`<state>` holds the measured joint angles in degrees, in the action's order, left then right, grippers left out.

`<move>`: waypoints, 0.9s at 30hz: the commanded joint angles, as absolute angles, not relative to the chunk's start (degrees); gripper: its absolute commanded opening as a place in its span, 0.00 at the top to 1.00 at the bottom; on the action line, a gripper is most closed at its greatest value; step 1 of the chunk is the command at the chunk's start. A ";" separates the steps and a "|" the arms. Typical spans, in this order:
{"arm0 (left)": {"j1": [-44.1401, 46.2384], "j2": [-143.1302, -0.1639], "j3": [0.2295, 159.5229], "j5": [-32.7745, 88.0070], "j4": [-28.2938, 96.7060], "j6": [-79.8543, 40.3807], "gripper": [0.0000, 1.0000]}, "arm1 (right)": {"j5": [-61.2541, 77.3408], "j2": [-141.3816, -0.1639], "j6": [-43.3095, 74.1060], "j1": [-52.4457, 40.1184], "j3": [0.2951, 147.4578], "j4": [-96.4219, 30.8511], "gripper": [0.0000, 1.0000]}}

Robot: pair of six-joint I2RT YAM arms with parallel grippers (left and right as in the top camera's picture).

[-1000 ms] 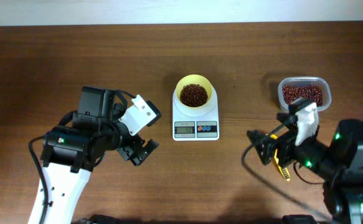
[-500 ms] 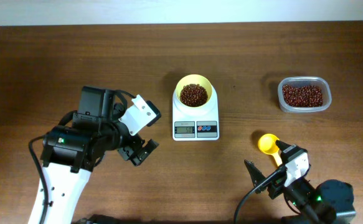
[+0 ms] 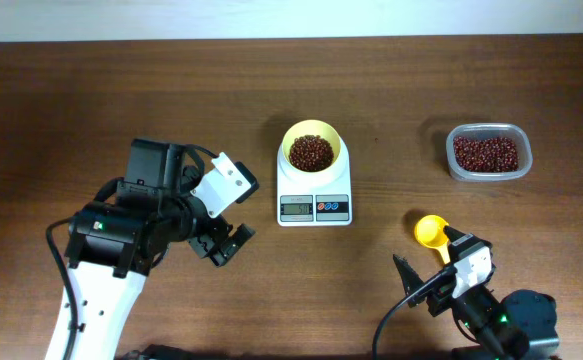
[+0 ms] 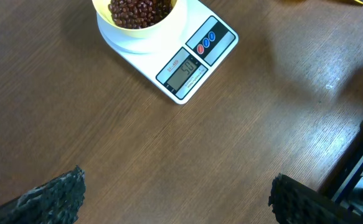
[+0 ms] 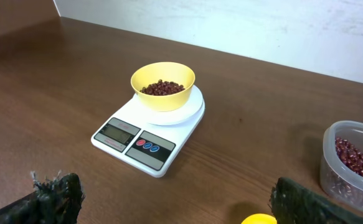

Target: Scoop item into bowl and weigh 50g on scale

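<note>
One change is noted. A second ago the right arm stood at 3 o'clock of the worktop (image 3: 121, 90), just below the clear tub (image 3: 449, 152), with the yellow scoop (image 3: 431, 231) at its fingers. It has since drawn back to the 5 o'clock edge. The scoop now lies alone on the worktop at 4 o'clock of the scale (image 3: 314, 192), with nothing touching it. The left arm, at 8 o'clock, has not moved.

Right end effector (image 5: 175, 202): fingers wide apart, nothing between them. Left end effector (image 3: 225, 243): likewise spread and empty.

Judgement: laying down the scoop and withdrawing suggests scooping is finished. The display, seen from the left wrist, appears to show the target figure, though the digits are small and this is not certain.

Condition of the item: the beans (image 3: 311, 152) are small, glossy, dark red-brown ovals, heaped in the pale yellow bowl (image 3: 286, 150). The bowl sits upright on the scale's platform at the worktop's centre. More beans remain in the tub. None are seen spilled.
</note>
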<state>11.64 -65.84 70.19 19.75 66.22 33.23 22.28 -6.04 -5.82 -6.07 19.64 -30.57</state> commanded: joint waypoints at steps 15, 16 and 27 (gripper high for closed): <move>11.33 -65.56 71.13 20.60 66.11 33.74 0.01 | 11.20 -4.16 -7.05 -6.22 15.64 -27.18 0.01; 11.33 -65.56 71.13 20.58 66.11 33.74 0.01 | 10.85 -3.22 -7.05 -5.76 15.57 -27.38 0.01; 11.33 -65.56 71.13 20.60 66.11 33.74 0.01 | 12.80 -0.21 -7.07 0.82 5.85 -9.02 0.01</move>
